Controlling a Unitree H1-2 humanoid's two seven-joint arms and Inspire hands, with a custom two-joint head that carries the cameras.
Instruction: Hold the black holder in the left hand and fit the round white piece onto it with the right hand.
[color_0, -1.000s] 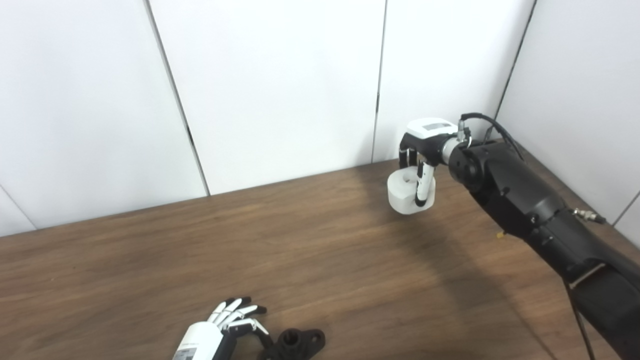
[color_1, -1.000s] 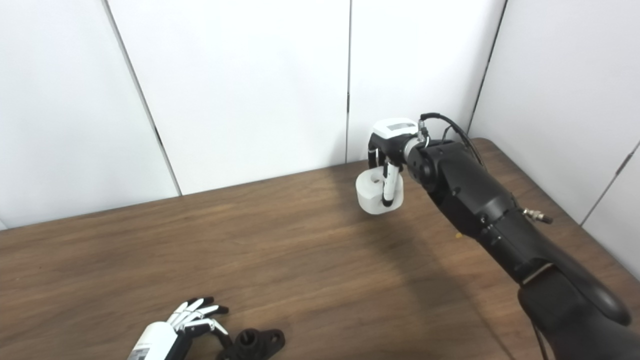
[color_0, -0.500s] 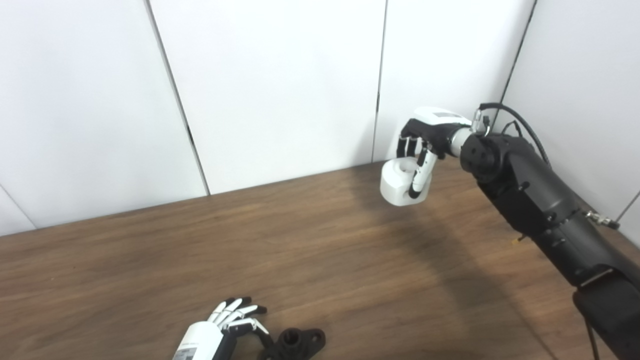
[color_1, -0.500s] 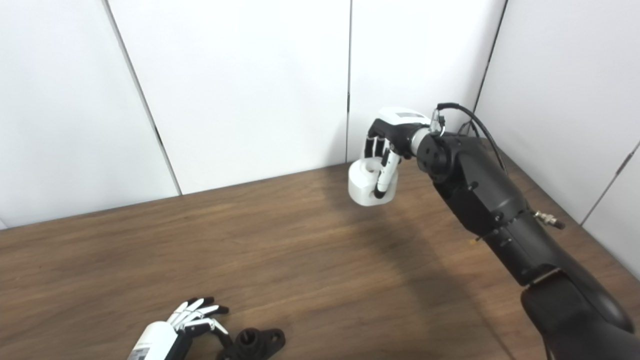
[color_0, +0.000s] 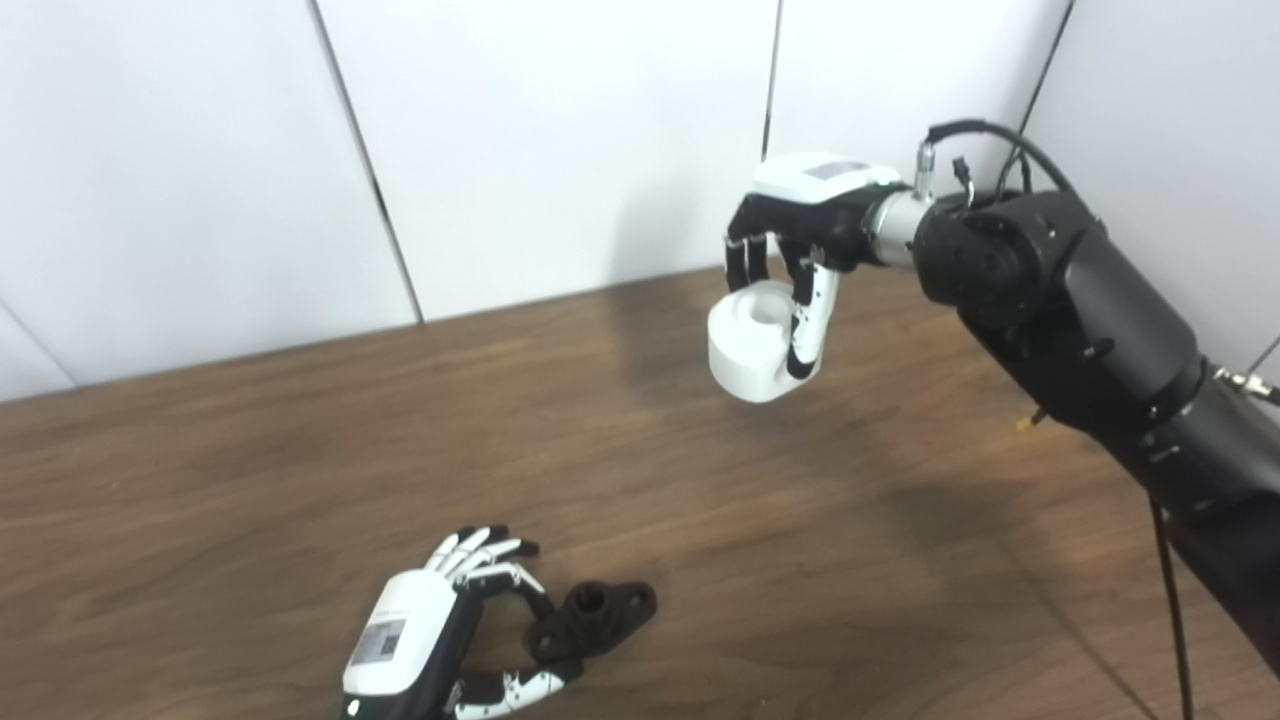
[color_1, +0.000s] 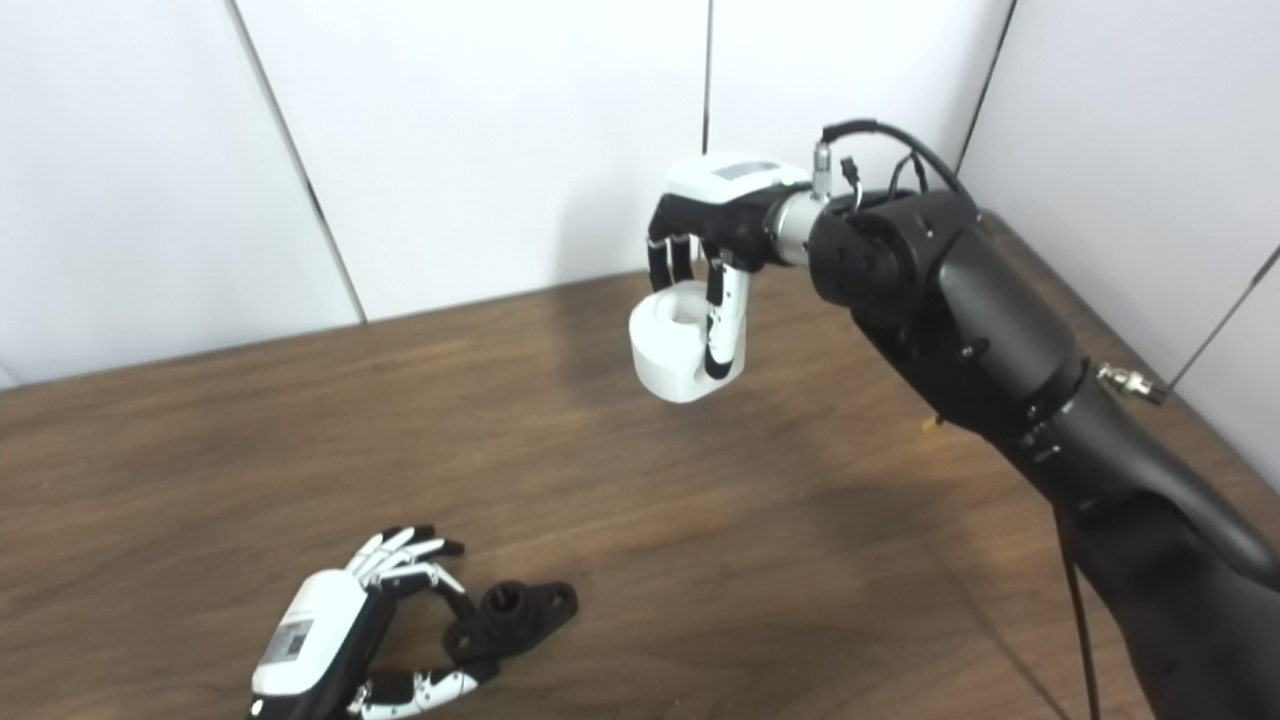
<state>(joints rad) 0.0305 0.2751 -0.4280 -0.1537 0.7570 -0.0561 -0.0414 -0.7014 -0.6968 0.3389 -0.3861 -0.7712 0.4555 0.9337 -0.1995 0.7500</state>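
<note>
1. Your right hand (color_0: 800, 225) carries the white piece (color_0: 755, 340) in the air above the far right of the worktop (color_0: 300, 450). The fingers (color_0: 808, 320) wrap down its side from above, closed on it. The bore opening on its top face shows between them.
2. Your left hand (color_0: 420, 630) is low at the near left, at the holder (color_0: 590, 620). Thumb and fingers sit around the holder's near end. Whether the grip is closed, or the holder is off the worktop, you cannot tell from either view.
3. The holder lies toward the near left of the white piece, and lower; the two are well apart. The holder's long axis runs from near left to far right, hub pointing roughly up.
4. Pose: your right arm reaches in from the right, wrist bent so the palm faces down. Your left forearm is mostly out of frame.
5. Judgement: fitting is not begun. The coming move calls for bringing the piece down and inward, bore over hub.
6. Risk: the holder may shift if your left grip is loose.
</note>
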